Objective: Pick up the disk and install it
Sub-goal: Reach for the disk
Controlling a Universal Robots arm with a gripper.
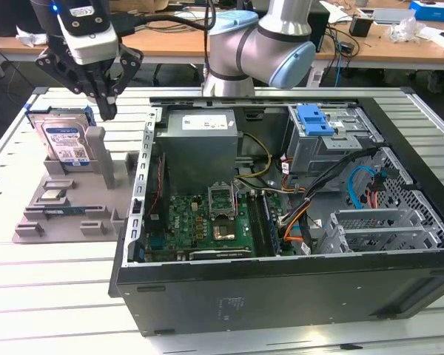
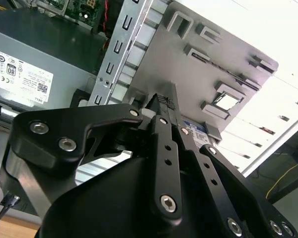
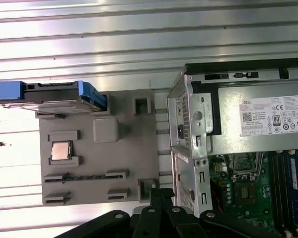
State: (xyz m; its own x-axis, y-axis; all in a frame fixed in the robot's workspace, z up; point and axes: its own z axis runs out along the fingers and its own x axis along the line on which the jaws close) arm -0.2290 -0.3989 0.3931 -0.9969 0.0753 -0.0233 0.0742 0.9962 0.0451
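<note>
The disk (image 1: 65, 137) is a silver hard drive with a white-and-blue label in a blue bracket. It stands on edge in a slot at the back of the grey fixture plate (image 1: 41, 222), at the exterior view's left. In the first wrist view the disk (image 3: 49, 95) shows edge-on at the plate's end. My gripper (image 1: 108, 109) hangs just to the right of the disk and well above the plate, apart from the disk. Its black fingers (image 3: 161, 196) are pressed together with nothing between them. The fingertips (image 2: 164, 101) point down at the plate.
An open black computer case (image 1: 281, 296) sits to the exterior view's right of the plate, with a power supply (image 1: 200, 140), a motherboard (image 1: 207, 222) and a grey drive cage (image 1: 333, 144) topped by a blue clip (image 1: 314, 120). A processor chip (image 3: 61, 150) lies on the plate. Cluttered desks stand behind.
</note>
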